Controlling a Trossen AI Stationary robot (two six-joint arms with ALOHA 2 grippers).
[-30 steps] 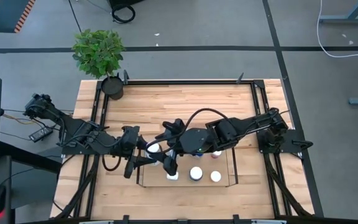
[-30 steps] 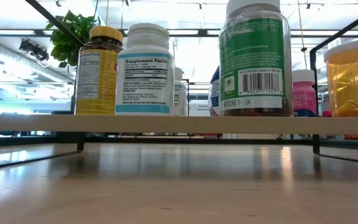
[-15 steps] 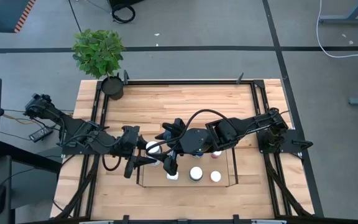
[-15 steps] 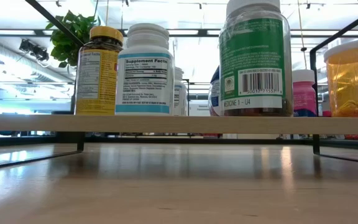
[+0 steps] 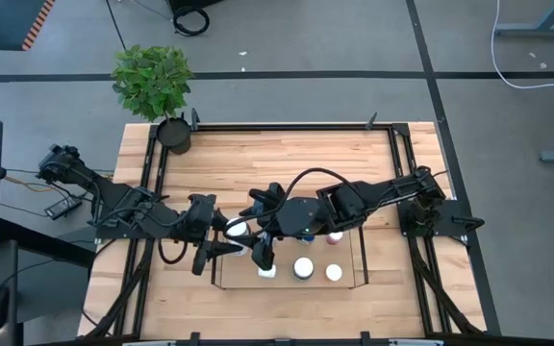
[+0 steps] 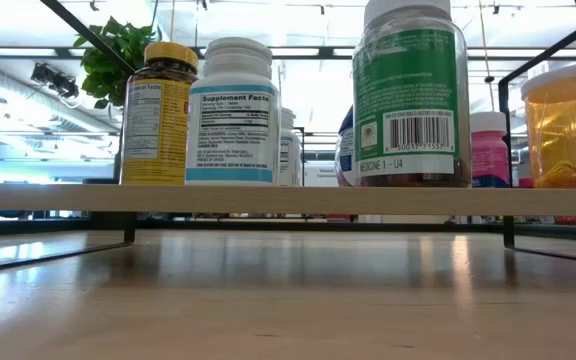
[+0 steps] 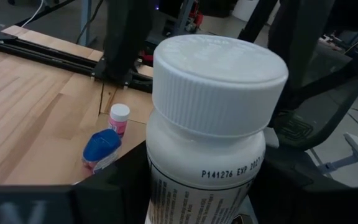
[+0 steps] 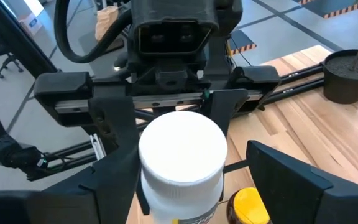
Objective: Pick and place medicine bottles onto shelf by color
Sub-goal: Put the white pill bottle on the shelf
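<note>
I have the left claw (image 5: 227,235) closed about the body of a white-capped, white plastic medicine bottle (image 7: 213,118), holding it upright in the air at the left end of the low black-wire shelf (image 5: 362,274), near the front of the wooden bench (image 5: 287,159). The right claw (image 5: 248,231) faces it at close quarters, its fingers (image 8: 291,180) spread to either side of the same bottle's cap; from my right wrist camera I can't be sure they're touching it yet, so I read this as a handover in progress, or possibly a steadying hold. On the shelf I can see a yellow-lidded amber jar (image 6: 158,115), a white bottle with a supplement-facts label (image 6: 234,112), a green-labelled bottle (image 6: 411,95) and a white-capped pink bottle (image 6: 489,150). A blue-capped bottle (image 7: 101,149) stands upright on the shelf beyond. Next, I think the right claw must close firmly before the left lets go, then carry the bottle to the white-capped group.
</note>
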